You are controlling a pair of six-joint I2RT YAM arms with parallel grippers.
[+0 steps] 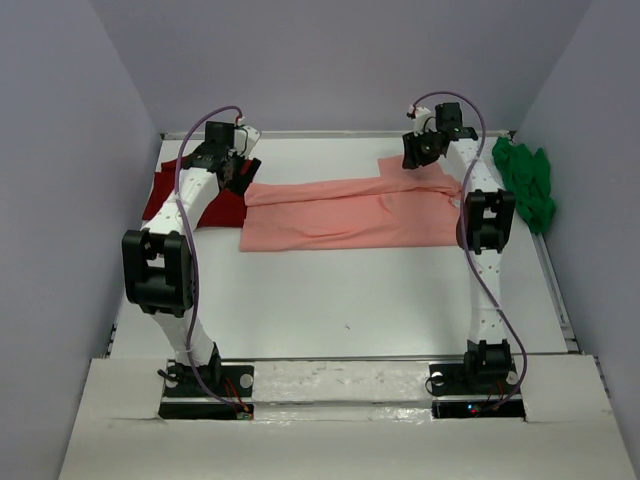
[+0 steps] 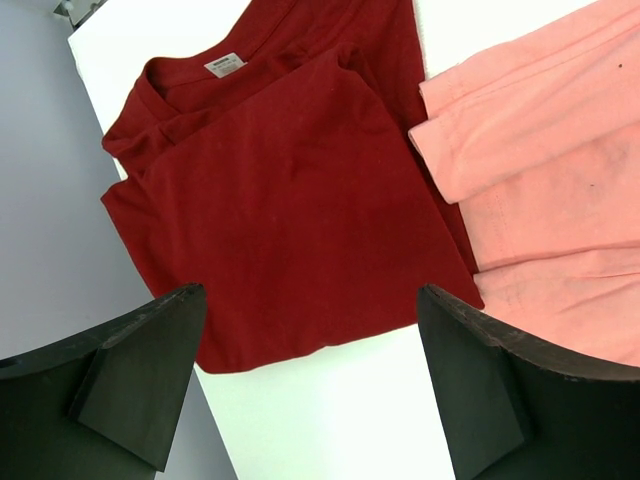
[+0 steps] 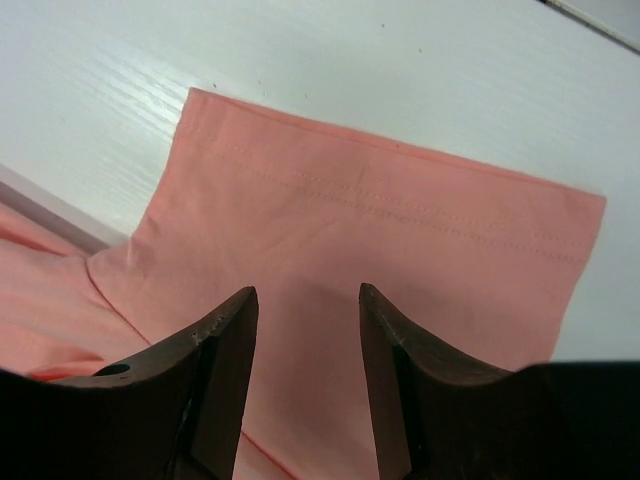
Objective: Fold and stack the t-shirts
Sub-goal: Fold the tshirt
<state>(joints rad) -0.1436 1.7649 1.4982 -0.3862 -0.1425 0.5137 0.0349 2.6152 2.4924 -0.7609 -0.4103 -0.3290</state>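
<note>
Top external: 1 pink tee point(image 1: 340, 215), 1 dk-red tee point(image 1: 163, 192), 1 green tee point(image 1: 525, 180)

Plain salmon-pink t-shirt point(image 1: 340, 215), dark red t-shirt point(image 2: 290, 200), bright green t-shirt point(image 1: 525, 182), white table point(image 1: 350, 300).

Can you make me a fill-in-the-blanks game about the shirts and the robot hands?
The folded shirt with a white neck label is dark ____.
The crumpled shirt near the right wall is ____.
The right gripper hangs over the ____ shirt's sleeve.
The left gripper has its jaws wide ____.
Missing words: red, green, pink, open.
</note>
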